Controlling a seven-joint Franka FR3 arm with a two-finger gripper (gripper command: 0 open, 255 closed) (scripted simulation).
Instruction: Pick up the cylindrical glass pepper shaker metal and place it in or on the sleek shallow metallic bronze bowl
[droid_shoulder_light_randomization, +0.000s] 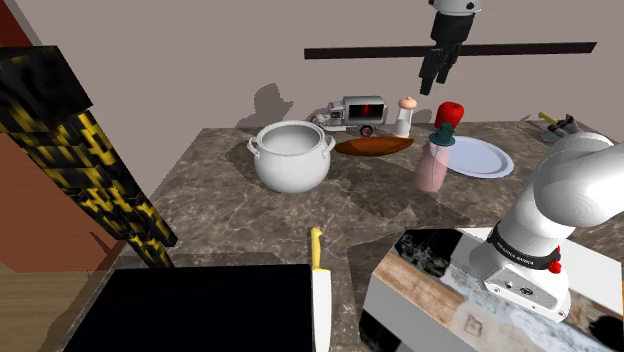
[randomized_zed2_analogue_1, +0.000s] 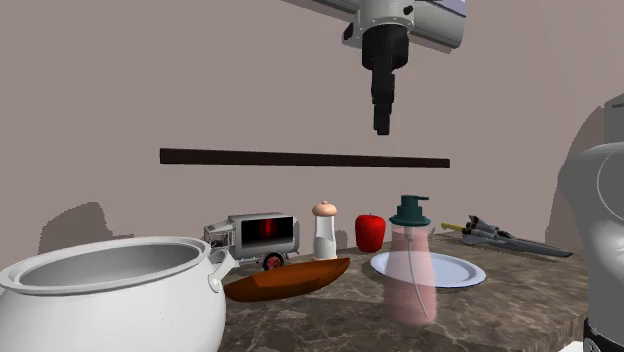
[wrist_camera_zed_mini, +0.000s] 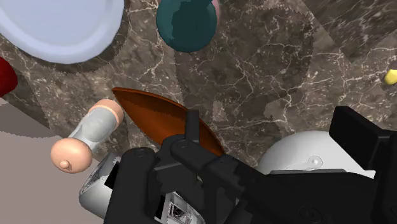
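Pepper shaker (droid_shoulder_light_randomization: 404, 115), clear-bodied with a pale peach cap, upright at the back of the bench (droid_shoulder_light_randomization: 230, 195), between the toy truck (droid_shoulder_light_randomization: 357, 112) and the red apple (droid_shoulder_light_randomization: 450, 113). The bronze bowl (droid_shoulder_light_randomization: 373, 146), shallow and leaf-shaped, lies just in front of it. The hand (droid_shoulder_light_randomization: 436, 80) hangs high above this group and holds nothing; whether it is spread or pressed together cannot be told. The grasp is judged not yet begun.

Risks: the truck stands just beside the shaker, so a descent off to that side could strike it or knock the shaker over. A smooth round body may slip in a light pinch. The pink dispenser (droid_shoulder_light_randomization: 434, 160) with its tall teal pump stands near the path to the bowl. The bowl is shallow, so a shaker released off-centre could topple over its rim.

Views: the wrist view looks down on the shaker's cap and bowl together. The second exterior view shows the hand's height above them. The shoulder view adds the white pot (droid_shoulder_light_randomization: 291, 155), plate (droid_shoulder_light_randomization: 480, 157) and a yellow-handled knife (droid_shoulder_light_randomization: 319, 290).
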